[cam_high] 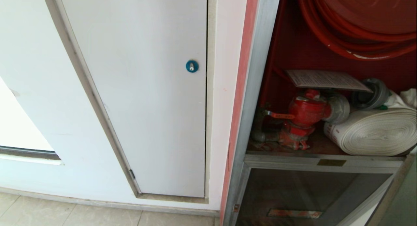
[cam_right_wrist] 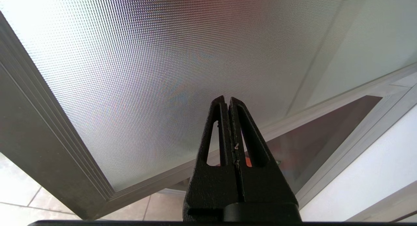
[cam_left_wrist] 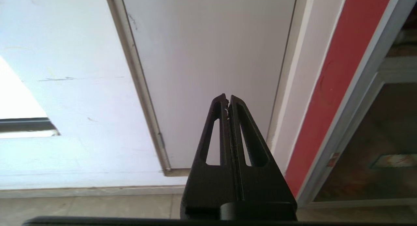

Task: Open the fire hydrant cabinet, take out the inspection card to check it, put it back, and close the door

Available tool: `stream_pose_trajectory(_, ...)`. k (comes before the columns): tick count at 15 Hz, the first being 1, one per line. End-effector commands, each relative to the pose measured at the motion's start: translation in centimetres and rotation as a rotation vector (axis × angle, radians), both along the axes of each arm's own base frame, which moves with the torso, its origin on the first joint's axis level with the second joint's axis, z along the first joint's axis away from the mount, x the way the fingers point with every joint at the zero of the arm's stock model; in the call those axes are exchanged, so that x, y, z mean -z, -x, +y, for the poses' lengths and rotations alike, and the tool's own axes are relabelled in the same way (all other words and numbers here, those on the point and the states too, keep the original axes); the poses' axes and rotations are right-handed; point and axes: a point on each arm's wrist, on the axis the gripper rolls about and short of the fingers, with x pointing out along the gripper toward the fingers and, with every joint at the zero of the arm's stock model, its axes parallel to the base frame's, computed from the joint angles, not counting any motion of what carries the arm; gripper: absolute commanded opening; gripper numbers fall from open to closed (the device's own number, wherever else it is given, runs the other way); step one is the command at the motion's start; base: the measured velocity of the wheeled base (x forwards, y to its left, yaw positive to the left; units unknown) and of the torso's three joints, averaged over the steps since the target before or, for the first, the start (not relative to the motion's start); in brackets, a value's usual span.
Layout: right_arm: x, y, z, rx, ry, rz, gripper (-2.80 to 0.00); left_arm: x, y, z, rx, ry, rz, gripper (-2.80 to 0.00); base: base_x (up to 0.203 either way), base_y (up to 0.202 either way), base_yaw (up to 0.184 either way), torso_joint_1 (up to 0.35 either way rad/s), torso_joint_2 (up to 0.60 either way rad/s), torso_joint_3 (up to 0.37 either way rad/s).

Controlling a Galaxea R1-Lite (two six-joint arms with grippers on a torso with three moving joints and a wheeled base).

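White inspection card (cam_high: 327,79) atop red valve (cam_high: 304,113) | left gripper (cam_left_wrist: 227,99) apart, closed

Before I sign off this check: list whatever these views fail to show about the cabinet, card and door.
- Inspection card: lies atop the red valve; head view, print too small to read.
- Fire hydrant cabinet: top and right side cut off by the head view's edges.
- Door: right wrist view shows only frosted glass and frame; its hinge side is out of frame.
- Neither gripper appears in the head view.
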Motion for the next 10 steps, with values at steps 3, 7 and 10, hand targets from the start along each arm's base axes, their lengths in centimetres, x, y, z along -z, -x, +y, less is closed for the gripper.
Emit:
stream_pose_trajectory(3,0.0,0.0,0.0,-0.001,0.001,0.001,-2.80,0.7,0.1,0.1,-0.039,-0.012,-0.004,-2.80,0.000,0.000,0.000,0.000,0.00,0.000)
stream_pose_trajectory(7,0.0,0.0,0.0,-0.001,0.001,0.001,-2.80,1.7,0.0,0.2,-0.087,-0.069,0.080,-2.80,0.000,0.000,0.000,0.000,0.00,0.000)
stream_pose_trajectory(10,0.0,0.0,0.0,-0.001,0.001,0.001,-2.80,2.2,-0.2,0.2,-0.101,-0.072,0.095,-2.80,0.000,0.000,0.000,0.000,0.00,0.000)
